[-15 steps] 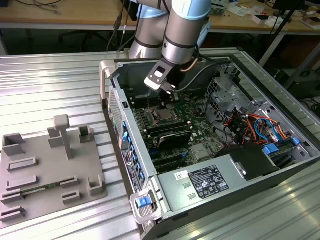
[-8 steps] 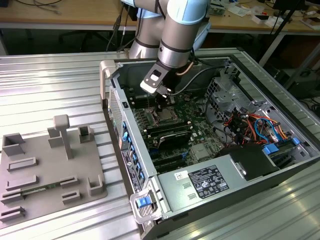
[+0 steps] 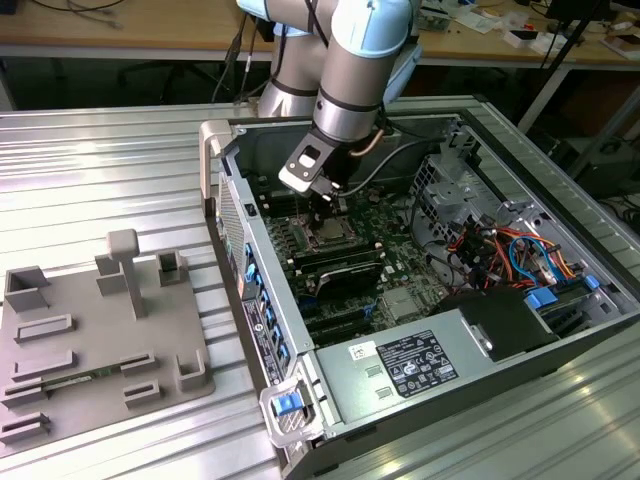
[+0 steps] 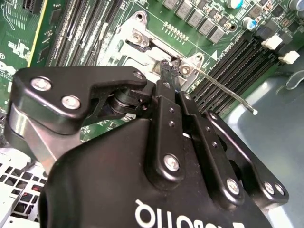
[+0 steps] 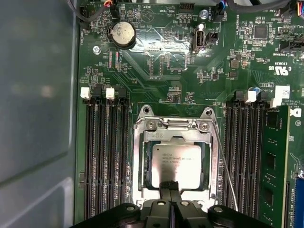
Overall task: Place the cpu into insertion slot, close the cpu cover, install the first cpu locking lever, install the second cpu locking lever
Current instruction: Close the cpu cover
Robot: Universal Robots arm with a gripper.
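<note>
The cpu (image 5: 176,164) lies flat in the insertion slot (image 3: 327,233), silvery top up. The cpu cover (image 5: 138,166), a silver frame, lies down around it, and the chip shows through its window. My gripper (image 5: 169,186) is shut with nothing between its fingers, and its tips sit at the cover's edge. In the second wrist view the gripper (image 4: 165,66) points at the socket's corner. A thin wire locking lever (image 5: 223,161) runs beside the socket, and this lever (image 4: 223,90) stands out at an angle, free of the frame. In the exterior view the gripper (image 3: 328,205) hangs just over the socket.
Black memory slots (image 5: 102,156) flank the socket, with a green memory card (image 5: 273,166) in one. A coin battery (image 5: 122,34) sits further along the board. The case wall (image 5: 33,95) is close. A grey fixture tray (image 3: 90,340) lies at the exterior view's left; cables (image 3: 510,250) crowd the right.
</note>
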